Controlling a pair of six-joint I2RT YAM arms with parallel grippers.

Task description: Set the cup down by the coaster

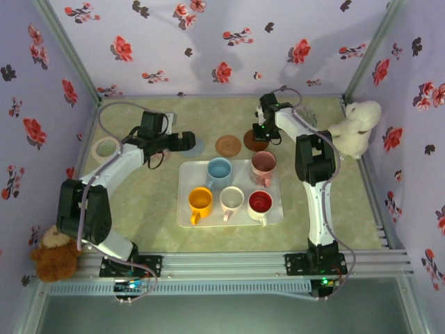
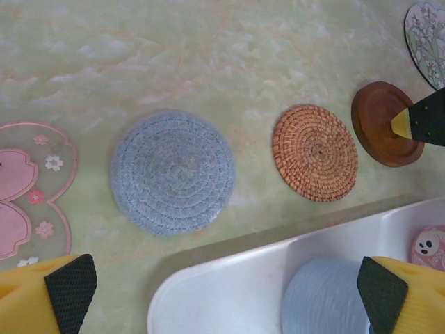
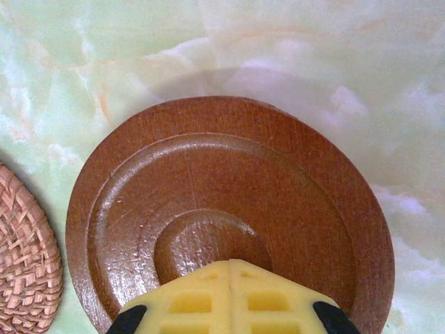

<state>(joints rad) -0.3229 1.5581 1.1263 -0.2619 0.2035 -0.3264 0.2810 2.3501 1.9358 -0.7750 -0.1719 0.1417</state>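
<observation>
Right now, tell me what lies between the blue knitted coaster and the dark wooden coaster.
The woven rattan coaster lies between the blue coaster and the wooden coaster; the left wrist view shows it.

Left tool [image 2: 226,291] spread wide above the bench [image 2: 208,56]: blue coaster [image 2: 172,172] centre, rattan coaster [image 2: 315,153] beside it, wooden coaster [image 2: 382,125] further right, blue cup [image 2: 323,299] in the white tray [image 2: 208,303].
</observation>
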